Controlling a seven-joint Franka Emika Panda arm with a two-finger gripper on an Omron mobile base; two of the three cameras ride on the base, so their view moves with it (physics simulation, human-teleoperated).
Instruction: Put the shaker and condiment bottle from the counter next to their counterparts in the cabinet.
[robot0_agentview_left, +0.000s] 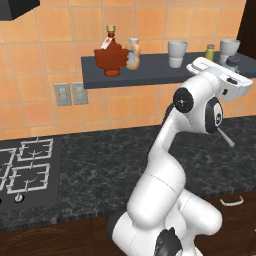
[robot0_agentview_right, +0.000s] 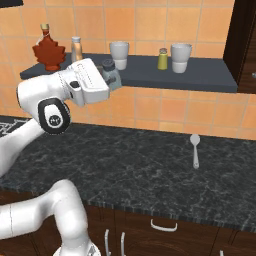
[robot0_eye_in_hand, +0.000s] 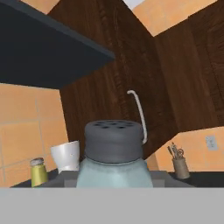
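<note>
My gripper (robot0_agentview_right: 113, 75) is shut on the shaker (robot0_agentview_right: 108, 66), a small pale blue-grey one with a grey perforated cap (robot0_eye_in_hand: 113, 141). It hangs at the height of the cabinet (robot0_agentview_right: 150, 75), just off its front edge. In the hand view the yellow-green shaker (robot0_eye_in_hand: 38, 171) stands on that shelf to the left of the held one. The condiment bottle (robot0_agentview_left: 133, 53) stands on the cabinet (robot0_agentview_left: 135, 76) right beside the dark red maple-leaf bottle (robot0_agentview_left: 111, 56). From the left base view the gripper (robot0_agentview_left: 232, 66) shows near the yellow-green shaker (robot0_agentview_left: 210, 51). The counter (robot0_agentview_right: 140, 165) lies below.
Two white cups (robot0_agentview_right: 119, 54) (robot0_agentview_right: 181, 57) stand on the shelf, either side of the yellow-green shaker (robot0_agentview_right: 162, 58). A spoon (robot0_agentview_right: 195, 148) lies on the counter at the right. A stove (robot0_agentview_left: 27, 170) takes up the counter's left end. Dark wood cabinetry (robot0_eye_in_hand: 144, 74) rises to the right.
</note>
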